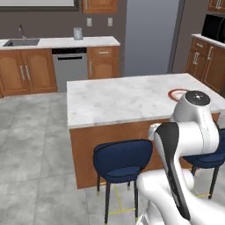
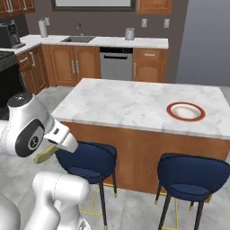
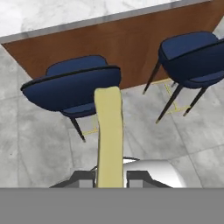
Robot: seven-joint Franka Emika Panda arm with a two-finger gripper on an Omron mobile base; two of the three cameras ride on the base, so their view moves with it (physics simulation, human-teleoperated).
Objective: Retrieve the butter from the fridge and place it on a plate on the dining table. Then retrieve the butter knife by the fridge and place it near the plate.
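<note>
Above floor, butter (image 3: 109,135) in end effector (image 3: 110,177)

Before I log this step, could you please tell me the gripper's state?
Gripper: shut on the butter, held high above the floor.

butter (image 3: 109,135): you see a slim pale yellow stick, clamped at its near end between the closed gripper (image 3: 110,178) fingers, reaching out over the floor in front of the stools.
plate (image 2: 185,111): round, white centre, broad red-orange rim, flat near the right end of the dining table (image 2: 121,104).
dining table: white grey-veined marble top, brown wooden base.
</note>
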